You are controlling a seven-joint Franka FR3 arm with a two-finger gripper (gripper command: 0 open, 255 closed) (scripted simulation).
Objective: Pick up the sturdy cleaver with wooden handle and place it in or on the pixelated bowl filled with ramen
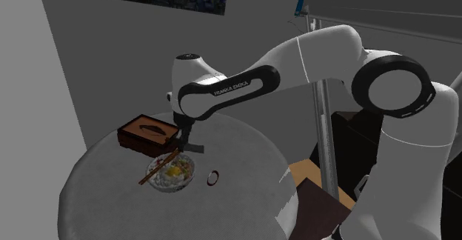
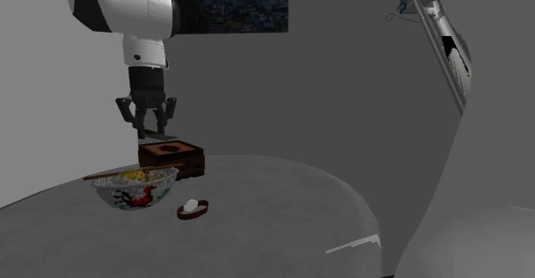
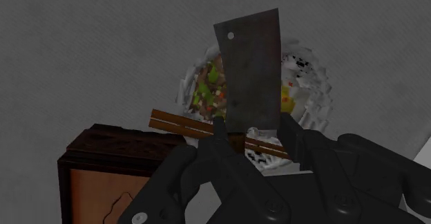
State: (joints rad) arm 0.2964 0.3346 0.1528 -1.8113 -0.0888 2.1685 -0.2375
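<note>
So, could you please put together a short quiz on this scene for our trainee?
1. True or false: the gripper is shut on the cleaver.
2. What lies across the rim of the ramen bowl? A. chopsticks B. a spoon C. a fork
3. Fill in: the small watch-like band beside the bowl has a face ___ in colour.

Key: 1 true; 2 A; 3 white.
</note>
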